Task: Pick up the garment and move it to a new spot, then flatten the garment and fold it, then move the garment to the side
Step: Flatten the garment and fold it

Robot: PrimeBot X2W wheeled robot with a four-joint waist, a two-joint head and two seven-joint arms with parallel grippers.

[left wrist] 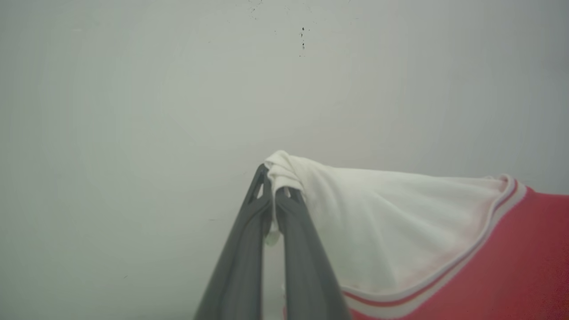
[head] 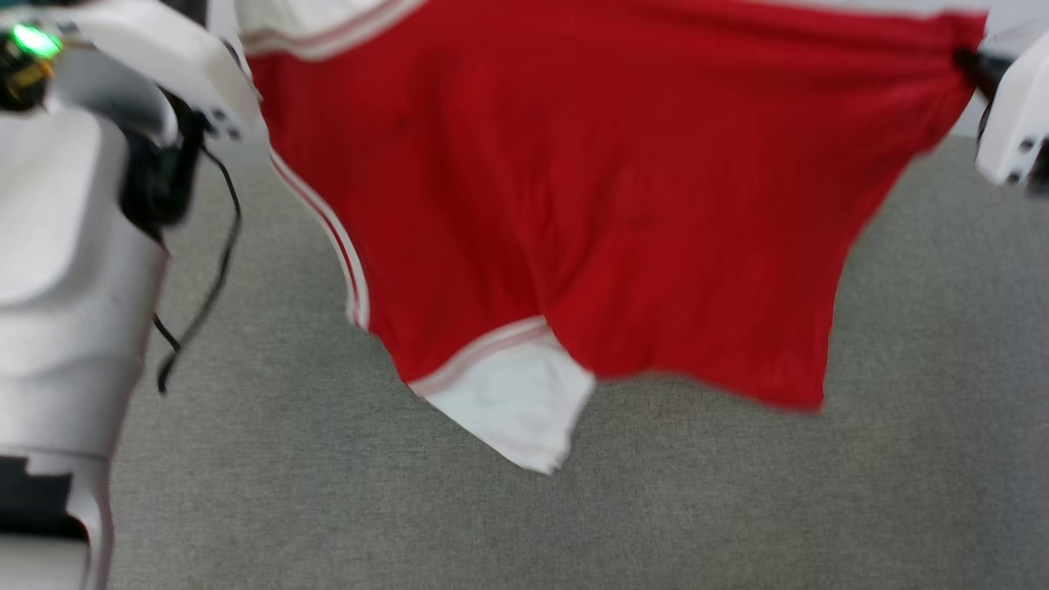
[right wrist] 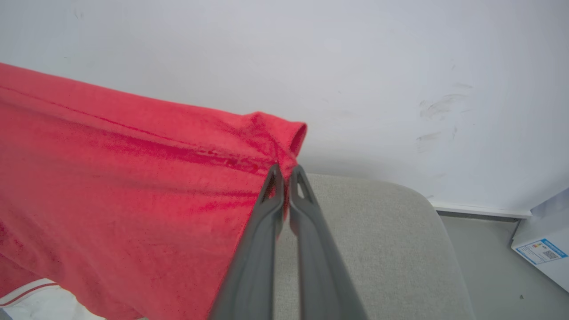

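Note:
The red garment [head: 590, 188] hangs spread in the air above the grey cushioned surface [head: 328, 492], held at both upper corners. One white sleeve [head: 516, 401] with striped trim dangles at its lower middle. No letters or number show on this side. In the left wrist view my left gripper [left wrist: 275, 186] is shut on the bunched edge of the other white sleeve [left wrist: 378, 222]. In the right wrist view my right gripper [right wrist: 284, 173] is shut on a red corner of the garment [right wrist: 133, 178]. In the head view its dark fingers [head: 975, 70] pinch the garment's top right corner.
My pale left arm and body [head: 74, 246] stand at the left with a loose black cable [head: 205, 270]. A pale wall [right wrist: 355, 66] stands behind the surface. Beyond the cushion's rounded right corner [right wrist: 426, 209] lies floor with a white box [right wrist: 542, 244].

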